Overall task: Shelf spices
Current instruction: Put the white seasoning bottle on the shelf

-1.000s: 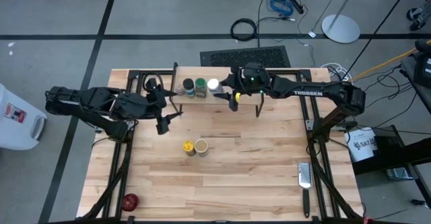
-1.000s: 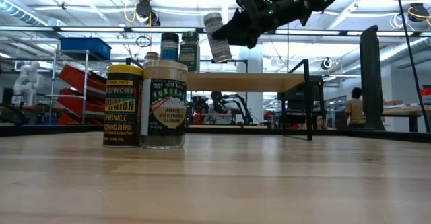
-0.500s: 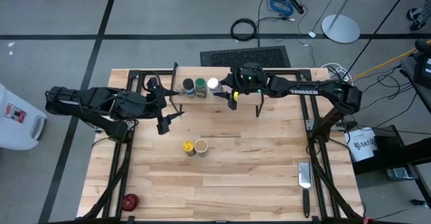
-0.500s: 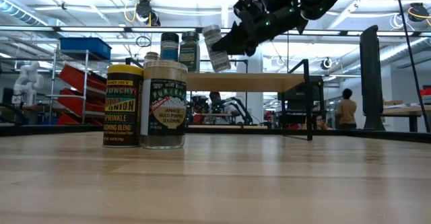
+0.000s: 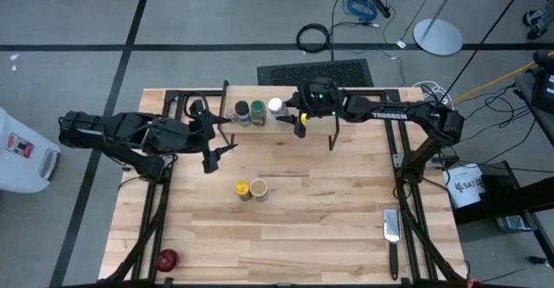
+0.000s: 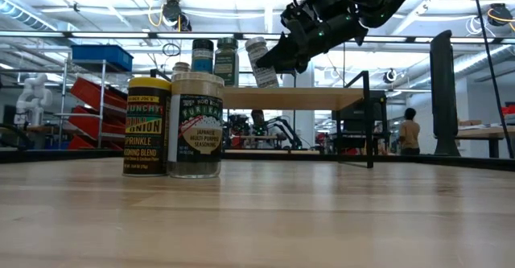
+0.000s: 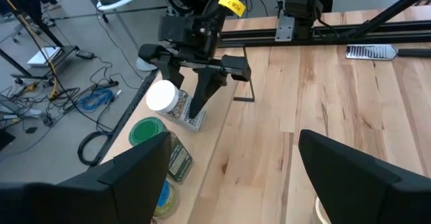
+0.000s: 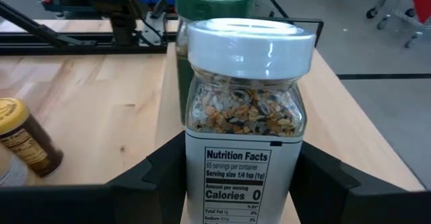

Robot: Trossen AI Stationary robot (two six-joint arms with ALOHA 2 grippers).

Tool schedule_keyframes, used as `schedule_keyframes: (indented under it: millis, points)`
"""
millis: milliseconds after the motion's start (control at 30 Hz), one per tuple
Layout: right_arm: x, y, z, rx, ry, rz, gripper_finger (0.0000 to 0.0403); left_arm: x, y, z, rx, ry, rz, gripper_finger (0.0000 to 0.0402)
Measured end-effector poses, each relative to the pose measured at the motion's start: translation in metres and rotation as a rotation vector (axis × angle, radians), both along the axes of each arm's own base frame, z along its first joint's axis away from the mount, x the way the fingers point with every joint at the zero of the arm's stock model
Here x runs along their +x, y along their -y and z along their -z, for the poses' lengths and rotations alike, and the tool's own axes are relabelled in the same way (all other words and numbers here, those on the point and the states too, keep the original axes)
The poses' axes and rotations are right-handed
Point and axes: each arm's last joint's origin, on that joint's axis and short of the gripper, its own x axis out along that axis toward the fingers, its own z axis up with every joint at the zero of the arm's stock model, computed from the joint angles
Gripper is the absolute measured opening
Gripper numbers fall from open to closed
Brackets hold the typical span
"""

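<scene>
The right claw (image 5: 289, 118) was over the small low shelf (image 5: 316, 115) of light wood plank on thin black metal legs, at the far side of the pale wooden counter (image 5: 329, 210). It was pinching a clear square-shouldered spice jar with a white cap (image 5: 275, 107), one dark finger on each side of the jar's label. In the low view this white-capped jar (image 6: 260, 61) was tilted, its base at or just above the plank; contact could not be confirmed. In the right wrist view the jar (image 8: 244, 116) showed mixed tan and dark flakes.

On the shelf, just beside the held jar, stood a green-lidded jar (image 5: 258, 110) and next to it a dark-lidded clear jar (image 5: 243, 111), both upright in a row.

Near the middle of the counter, off the shelf, stood a yellow cylindrical jar (image 5: 242, 188) and a tan jar (image 5: 258, 188), side by side and apparently touching.

The left claw (image 5: 213, 153) hung over the counter in front of the shelf's left end, fingers spread, holding nothing.

A flat metal grater with a black handle (image 5: 391, 232) lay near the counter's right edge. A small red round object (image 5: 167, 259) sat at the near left corner.
</scene>
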Motion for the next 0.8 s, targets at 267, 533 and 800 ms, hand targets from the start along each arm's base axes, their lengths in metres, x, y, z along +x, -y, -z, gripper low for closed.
schedule_keyframes:
  millis: [267, 533, 800]
  points:
    - [-0.0014, 0.0023, -0.0003, 0.016, 0.007, -0.025, 0.0199, 0.0, 0.0, 0.0, 0.0, 0.0, 0.0, 0.0335]
    - [-0.003, 0.0048, 0.0008, 0.014, -0.005, -0.019, 0.0199, 0.0, 0.0, 0.0, 0.0, 0.0, 0.0, 0.0335]
    - [-0.0062, 0.0097, 0.0019, 0.019, -0.019, -0.029, 0.0199, 0.0, 0.0, 0.0, -0.001, 0.001, 0.0, 0.0335]
